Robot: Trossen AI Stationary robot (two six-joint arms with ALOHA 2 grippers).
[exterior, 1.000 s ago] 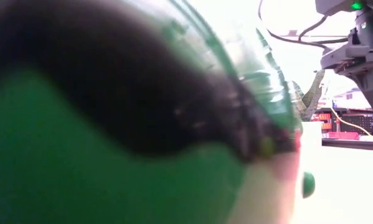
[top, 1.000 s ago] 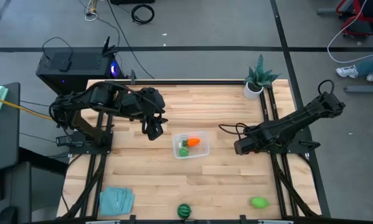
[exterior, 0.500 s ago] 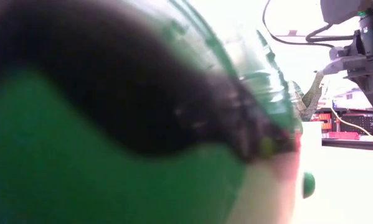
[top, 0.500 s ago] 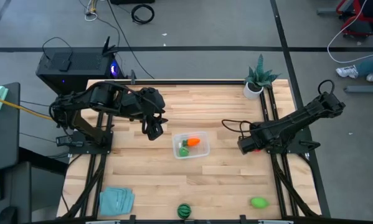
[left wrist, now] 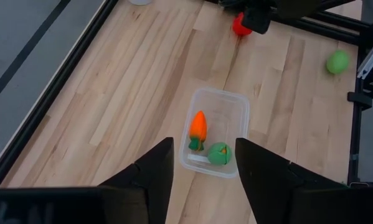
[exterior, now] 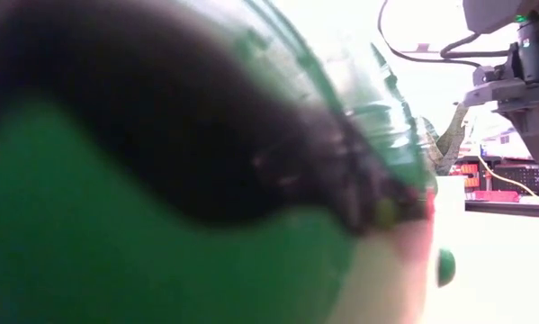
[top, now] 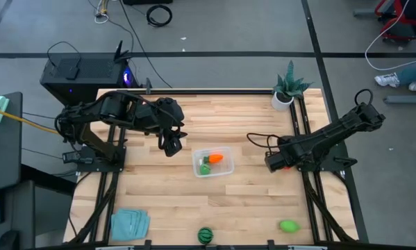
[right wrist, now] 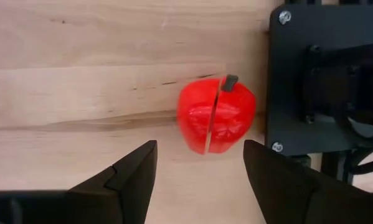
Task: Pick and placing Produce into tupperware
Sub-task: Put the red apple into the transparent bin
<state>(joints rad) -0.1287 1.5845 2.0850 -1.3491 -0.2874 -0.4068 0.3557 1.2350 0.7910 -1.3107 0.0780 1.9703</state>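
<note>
The clear tupperware (top: 212,162) stands mid-table, holding the orange carrot (top: 217,157) and a green piece (top: 205,169). My left gripper (top: 171,144) hovers open to its left; in the left wrist view the tupperware (left wrist: 215,132) shows beyond the open fingers. My right gripper (top: 271,162) is open over the red piece (right wrist: 216,116), which rests on the table ahead of the fingers. A second green piece (top: 288,226) and the dark green striped ball (top: 205,235) lie at the near edge. The ball (exterior: 161,180) fills the low view. The peach ball is out of view.
A black mounting bracket (right wrist: 323,81) stands right beside the red piece. The potted plant (top: 287,89) sits at the far right corner, and a folded teal cloth (top: 129,223) lies at the near left corner. Dark rails run along both table sides.
My right gripper has shifted a little toward the table's right edge and then held still. The left arm and the produce have stayed in place.
</note>
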